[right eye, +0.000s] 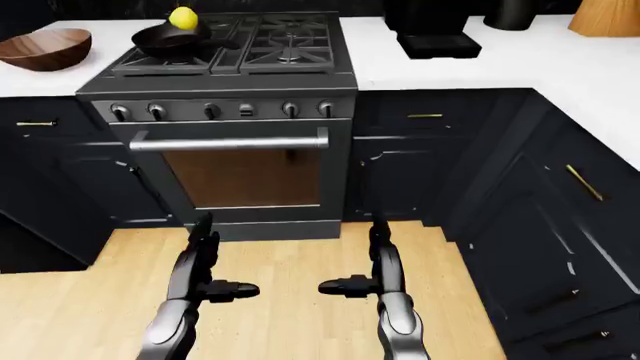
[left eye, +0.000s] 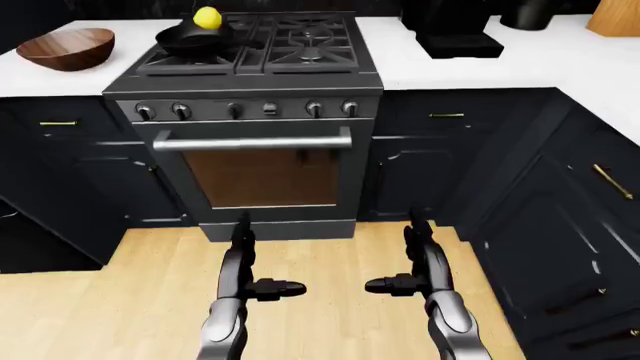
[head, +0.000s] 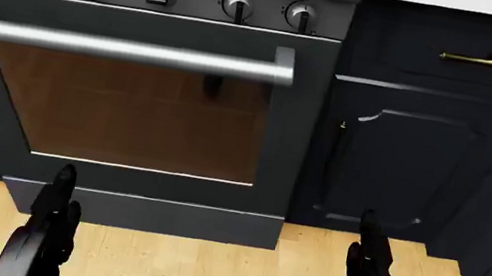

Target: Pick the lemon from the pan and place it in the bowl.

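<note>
Well, both arms hang low over the wood floor [left eye: 120, 300], forearms pointing at the oven [left eye: 262, 172]. The left hand [left eye: 248, 266] and right hand [left eye: 415, 262] each stand edge-up, fingers straight, thumbs turned inward, holding nothing. The lemon [left eye: 207, 18] sits in the black pan [left eye: 192, 37] on the stove's top-left burner; the wooden bowl [left eye: 65, 47] waits on the white counter [left eye: 40, 75], left of it.

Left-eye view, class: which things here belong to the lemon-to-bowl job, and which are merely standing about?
Belonging to the job:
lemon, sitting in the pan
pan, on the stove's upper-left burner
wooden bowl, on the white counter left of the stove
left hand and right hand, both empty, low over the floor

Standing about:
black appliance
oven handle
</note>
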